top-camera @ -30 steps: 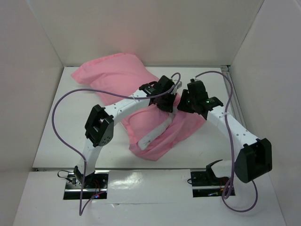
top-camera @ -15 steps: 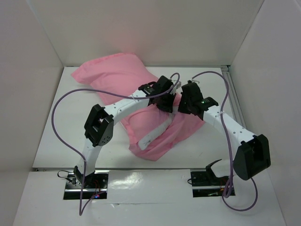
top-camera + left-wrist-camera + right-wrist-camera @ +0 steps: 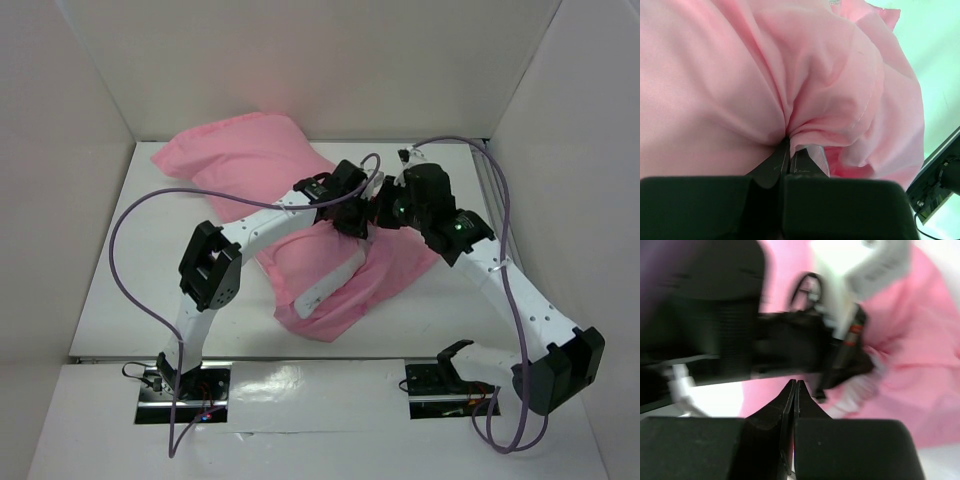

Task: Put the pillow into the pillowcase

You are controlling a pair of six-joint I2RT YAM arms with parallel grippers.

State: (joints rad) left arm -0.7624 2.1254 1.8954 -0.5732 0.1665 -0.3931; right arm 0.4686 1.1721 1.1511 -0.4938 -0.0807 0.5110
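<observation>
Inventory — one pillowcase (image 3: 250, 150); one pillow (image 3: 328, 285), inside the pillowcase; two arms reaching over the pillowcase — left arm (image 3: 265, 220), right arm (image 3: 520, 297); two purple cables (image 3: 112, 245).

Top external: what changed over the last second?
The right gripper shut, nothing visibly between its fingers, and edged toward the left gripper; its elbow swung out toward the near right. Unchanged: left gripper clamped on the thin pink fabric pillowcase; pillowcase unmoved.

I'm in a lab test booth: plain white panels (image 3: 330, 70) wall the white table (image 3: 440, 310), my bases (image 3: 183, 385) at its near edge.
</observation>
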